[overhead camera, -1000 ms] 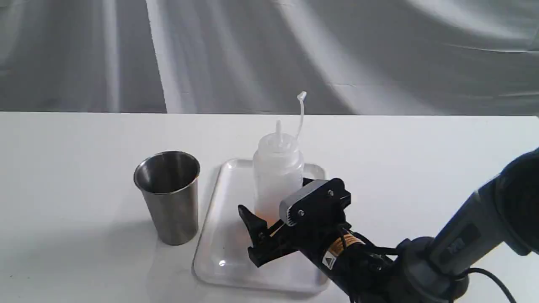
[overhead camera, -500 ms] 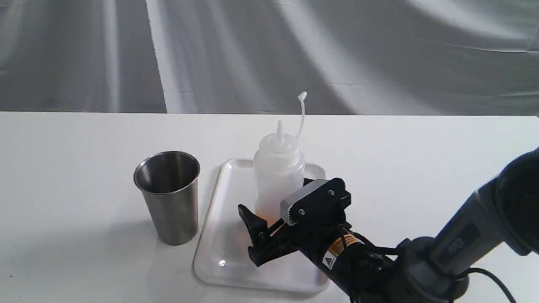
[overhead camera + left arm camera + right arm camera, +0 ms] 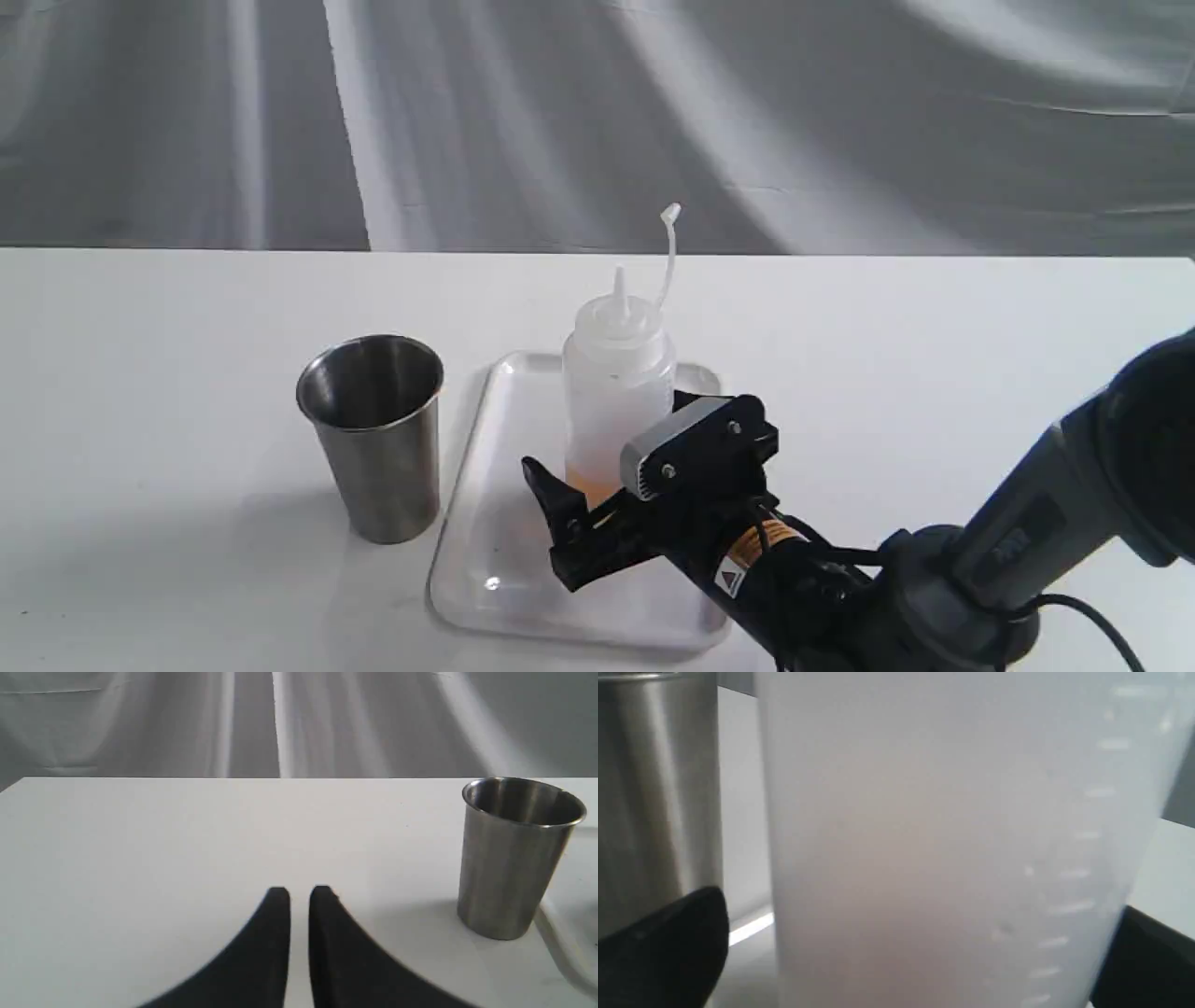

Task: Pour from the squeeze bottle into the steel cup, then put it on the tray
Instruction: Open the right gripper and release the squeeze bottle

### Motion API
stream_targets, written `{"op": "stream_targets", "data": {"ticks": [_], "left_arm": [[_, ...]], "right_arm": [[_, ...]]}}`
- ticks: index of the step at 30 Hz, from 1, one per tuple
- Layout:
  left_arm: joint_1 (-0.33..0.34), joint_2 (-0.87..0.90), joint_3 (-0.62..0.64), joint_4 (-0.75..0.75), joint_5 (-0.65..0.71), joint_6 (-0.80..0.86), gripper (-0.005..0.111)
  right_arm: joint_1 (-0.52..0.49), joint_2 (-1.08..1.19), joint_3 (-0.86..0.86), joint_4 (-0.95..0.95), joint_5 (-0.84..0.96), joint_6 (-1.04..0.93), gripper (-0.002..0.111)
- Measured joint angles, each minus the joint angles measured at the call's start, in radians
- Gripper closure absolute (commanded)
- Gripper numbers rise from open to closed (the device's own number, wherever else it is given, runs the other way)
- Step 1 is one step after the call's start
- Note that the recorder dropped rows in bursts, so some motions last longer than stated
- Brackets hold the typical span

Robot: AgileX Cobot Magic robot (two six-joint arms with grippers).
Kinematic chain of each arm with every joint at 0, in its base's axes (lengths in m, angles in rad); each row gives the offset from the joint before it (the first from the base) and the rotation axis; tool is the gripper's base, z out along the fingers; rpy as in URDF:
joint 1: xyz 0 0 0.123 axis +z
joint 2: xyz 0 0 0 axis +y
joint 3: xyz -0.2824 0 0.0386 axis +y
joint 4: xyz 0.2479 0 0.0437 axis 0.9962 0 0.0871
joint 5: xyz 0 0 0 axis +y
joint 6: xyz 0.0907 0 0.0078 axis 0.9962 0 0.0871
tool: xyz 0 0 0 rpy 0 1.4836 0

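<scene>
The squeeze bottle [image 3: 617, 387] stands upright on the white tray [image 3: 499, 569], with a little amber liquid at its base and its cap strap sticking up. My right gripper [image 3: 607, 439] is open around the bottle's lower part. In the right wrist view the bottle [image 3: 924, 835] fills the frame, and one dark finger [image 3: 668, 947] stands clear of its side. The steel cup [image 3: 373, 439] stands on the table just left of the tray. My left gripper [image 3: 299, 891] is shut with nothing in it, well above the table, left of the cup [image 3: 514, 858].
The white table [image 3: 168, 373] extends on all sides, with its far edge against a grey cloth backdrop [image 3: 840, 121]. The right arm [image 3: 980, 579] reaches in from the lower right over the tray's near corner.
The near finger of the right gripper has edged slightly outward from the bottle. The bottle, cup and tray have stayed in place.
</scene>
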Motion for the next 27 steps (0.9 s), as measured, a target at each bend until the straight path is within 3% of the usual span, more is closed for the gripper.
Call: {"op": "stream_targets", "data": {"ticks": [12,27], "left_arm": [[0.000,0.000,0.000,0.000,0.000,0.000,0.098],[0.000,0.000,0.000,0.000,0.000,0.000,0.098]], "right_arm": [[0.000,0.000,0.025,0.000,-0.002,0.041,0.003],[0.000,-0.159,0.192,0.020,-0.004,0.061,0.003]]}}
